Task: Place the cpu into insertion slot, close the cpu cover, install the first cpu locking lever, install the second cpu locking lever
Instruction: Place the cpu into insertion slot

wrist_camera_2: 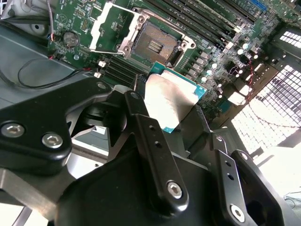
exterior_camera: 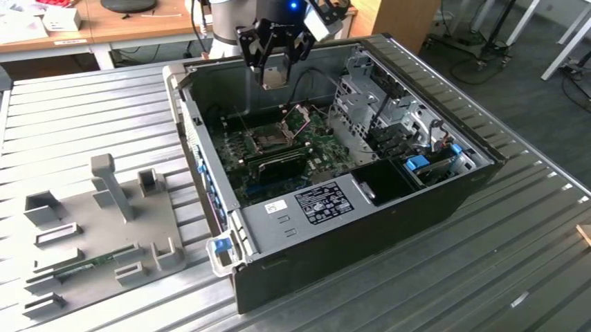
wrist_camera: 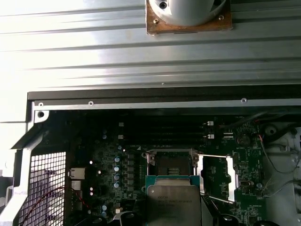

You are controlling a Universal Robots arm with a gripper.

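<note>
While I hang over the open computer case [exterior_camera: 434, 207], my end effector [exterior_camera: 273, 69] is clamped on the cpu [exterior_camera: 273, 79]; in the second wrist view one of the black fingers [wrist_camera_2: 141, 125] presses on each of two opposite edges of the chip; its dull silver top faces up in the first wrist view. The cpu is in the air, well above the green circuit board [exterior_camera: 319, 149], at the far side of the case; it is not yet in the insertion slot [exterior_camera: 270, 136], which lies bare with its dark centre showing. The cpu cover [exterior_camera: 297, 119] stands swung open, just beside the slot toward the exterior view's right. The case rests on a ribbed metal counter [exterior_camera: 93, 117]; a grey fixture plate [exterior_camera: 93, 228] lies near it, toward the exterior view's left.
</note>
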